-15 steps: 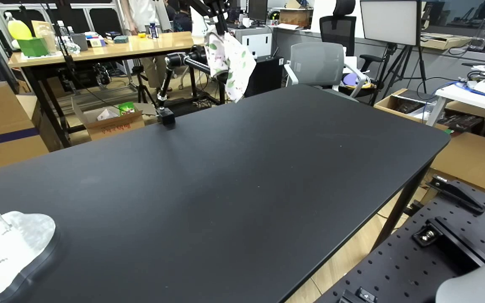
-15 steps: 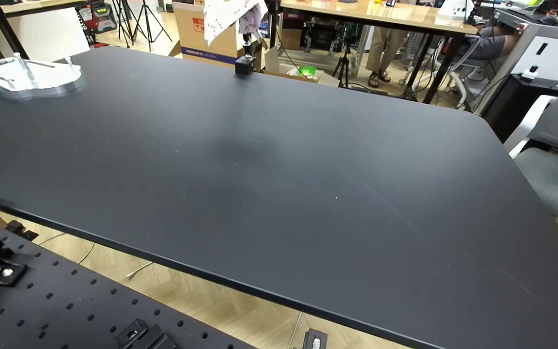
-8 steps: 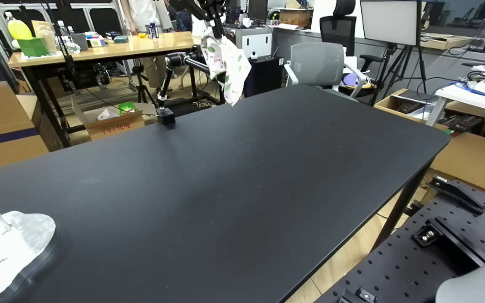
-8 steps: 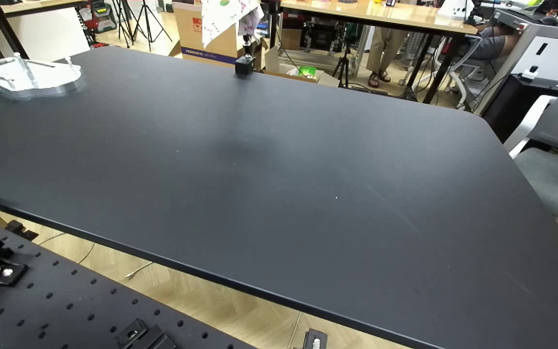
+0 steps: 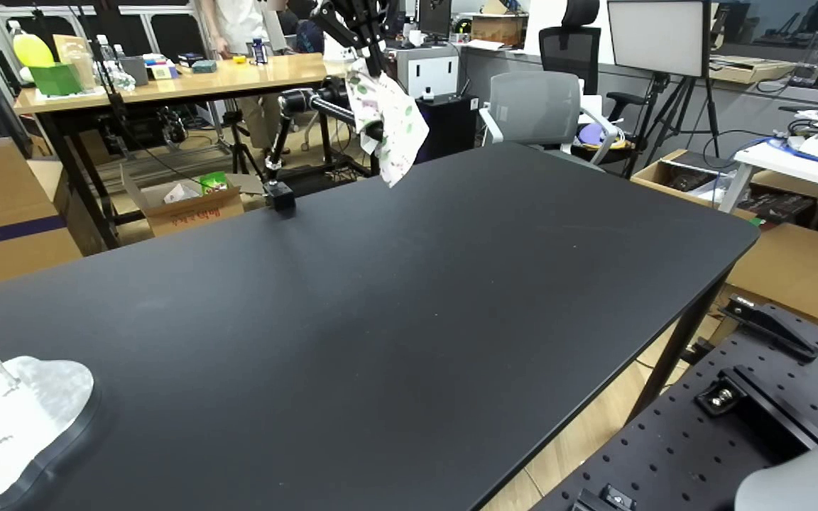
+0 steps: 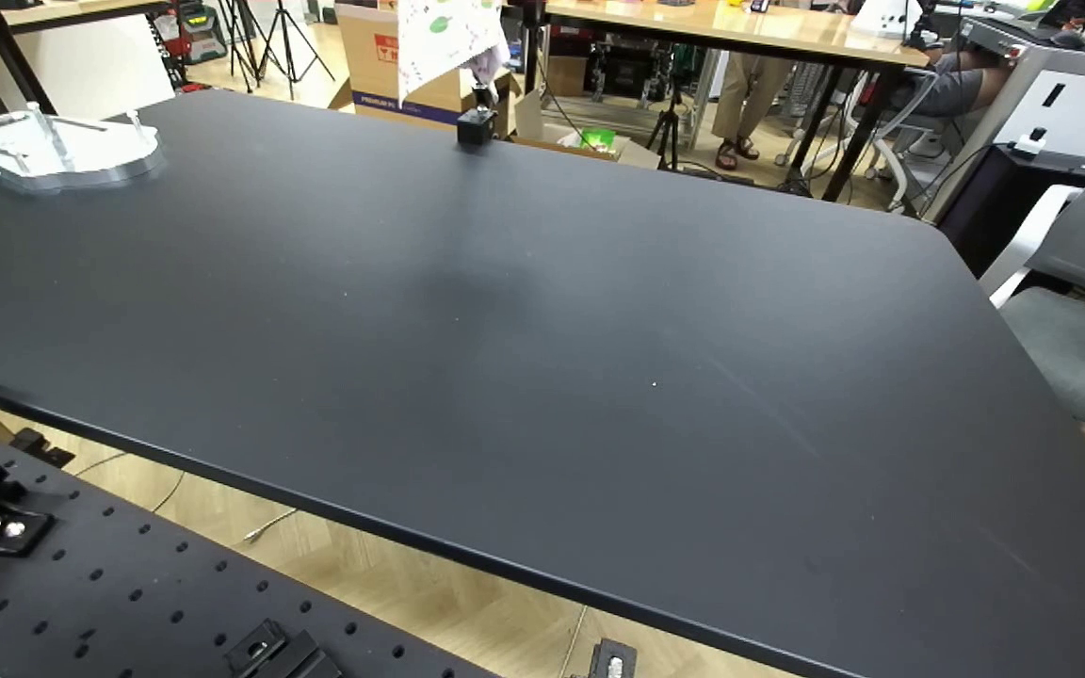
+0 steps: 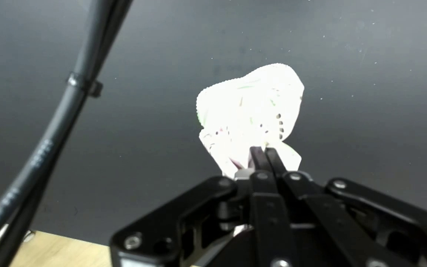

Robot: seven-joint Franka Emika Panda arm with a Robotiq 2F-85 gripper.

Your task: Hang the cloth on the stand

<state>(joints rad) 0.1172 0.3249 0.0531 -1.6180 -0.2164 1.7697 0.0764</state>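
The fingers [image 7: 259,160] of the gripper [image 7: 264,150] press together, pinching the upper part of the white patterned cloth [image 7: 248,107], which hangs below them in loose folds, in the air above the black table [image 5: 409,333]. In both exterior views a black jointed stand [image 5: 297,102] on the table's far edge shows partly behind the cloth; I cannot tell whether the two touch. Well apart to the left lies a silvery plate [image 5: 33,397] with upright pegs.

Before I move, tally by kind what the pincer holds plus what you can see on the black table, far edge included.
Cloth in the pincer: 1
Pegged board: 1
Black mount: 1
Total: 3
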